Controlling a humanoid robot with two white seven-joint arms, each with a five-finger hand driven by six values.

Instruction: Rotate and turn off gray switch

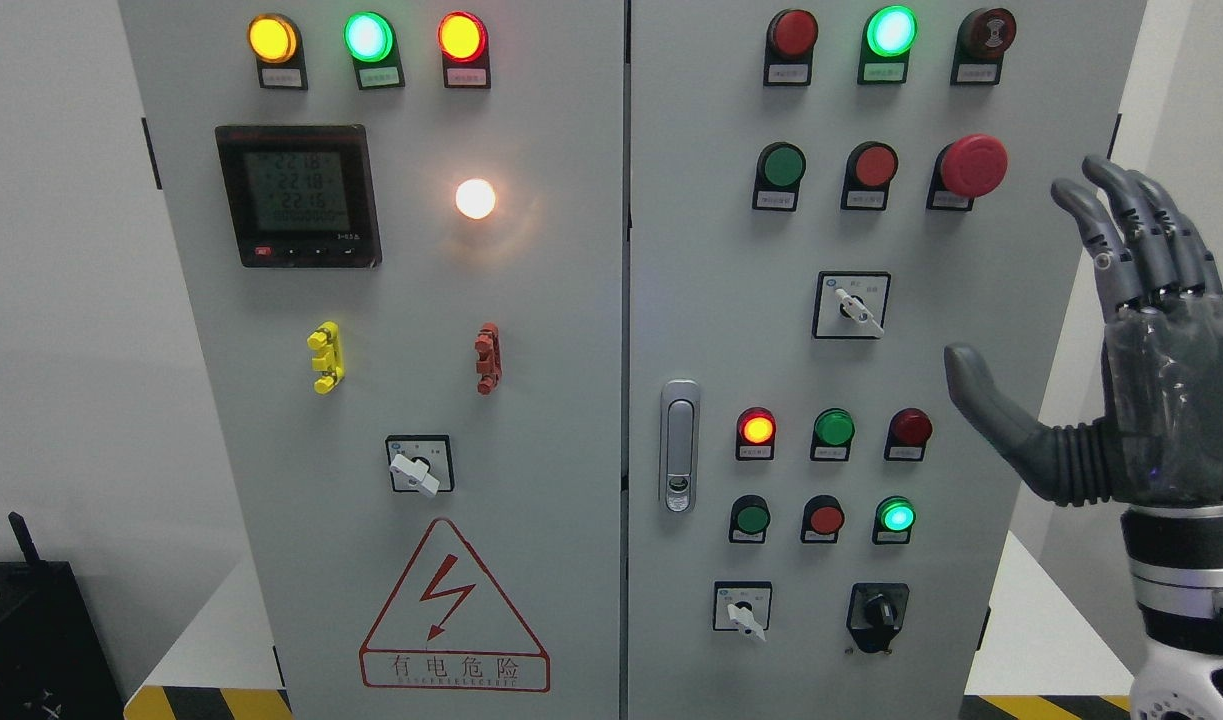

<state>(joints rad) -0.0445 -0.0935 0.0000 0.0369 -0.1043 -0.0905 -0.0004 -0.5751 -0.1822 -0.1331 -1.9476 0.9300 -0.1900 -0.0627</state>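
Three grey-white rotary switches sit on the grey cabinet [571, 400]. One is on the upper right door [856, 308], one at the lower right [744, 612] and one on the left door [414, 467]. Each lever points down and to the right. My right hand [1046, 290] is raised at the cabinet's right edge, open, with its fingers [1131, 230] spread upward and the thumb [981, 395] pointing left. It holds nothing and is to the right of the upper right switch, apart from it. My left hand is out of view.
A black rotary switch [878, 612] sits at the lower right. A red mushroom button [973, 165] is close to my fingers. Lit and unlit lamps, a meter [298, 195], a door handle [679, 445] and a warning sign [454, 610] are on the panel.
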